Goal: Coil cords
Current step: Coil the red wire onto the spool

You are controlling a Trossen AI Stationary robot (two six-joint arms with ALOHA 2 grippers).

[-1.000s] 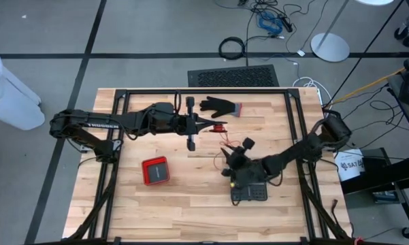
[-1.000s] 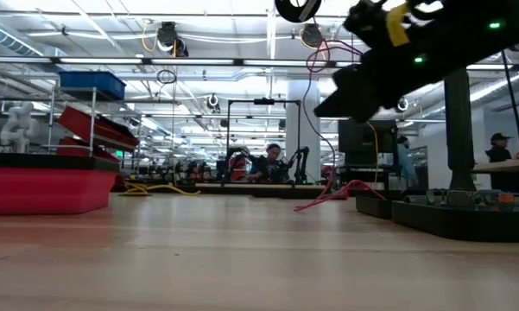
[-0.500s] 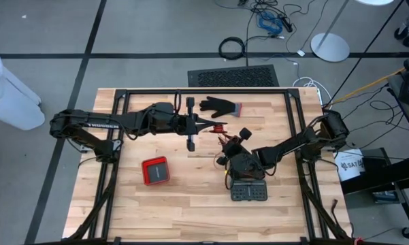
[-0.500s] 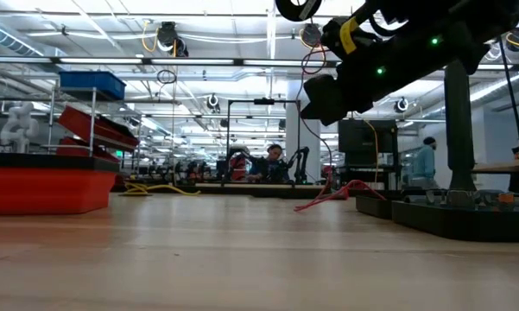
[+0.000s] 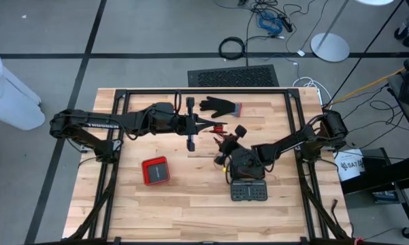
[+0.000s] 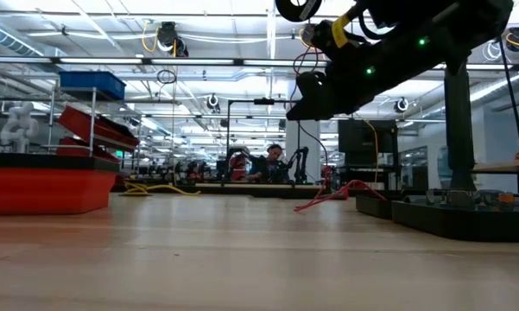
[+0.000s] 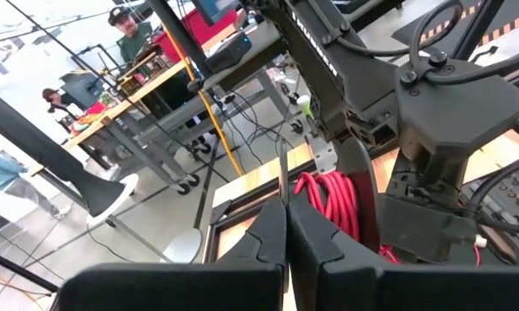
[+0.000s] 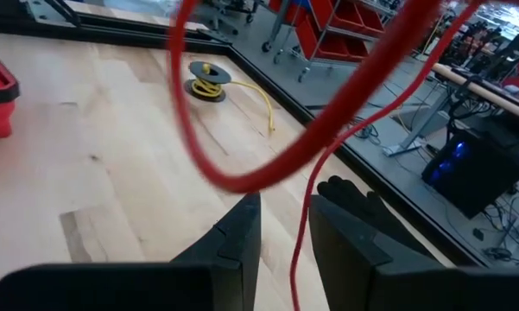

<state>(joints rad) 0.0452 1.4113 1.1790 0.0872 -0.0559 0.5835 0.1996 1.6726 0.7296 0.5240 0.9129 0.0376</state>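
A red cord is wound into a small bundle [image 5: 220, 127] in the air over the middle of the table. It sits just beyond my left gripper [image 5: 207, 126], which is shut and reaches level from the table's left. My right gripper [image 5: 224, 141] comes from the right and stands close below the bundle. Its fingers [image 8: 242, 226] are open. A thin red strand [image 8: 300, 226] runs through the gap between them, and a loop of the cord [image 8: 242, 177] hangs in front of them. I cannot tell whether that strand touches the fingers. My left gripper pinches the thin black rim of the cord's spool between its two shut fingers [image 7: 263, 238], right at their tips. The fingers come level from the table's left. The red bundle [image 7: 328, 200] hangs clear of the table just past them.
A black glove [image 5: 220, 106] lies near the far edge. A red box [image 5: 155, 170] sits at the near left and a black keyed device [image 5: 248, 192] at the near middle. A small yellow coil [image 8: 205, 82] lies on the wood. A black frame [image 5: 190, 92] borders the table.
My right gripper has moved toward the table's left and far side, up to the red bundle at my left gripper, rolling a little on the way. My left gripper has kept still with the cord.
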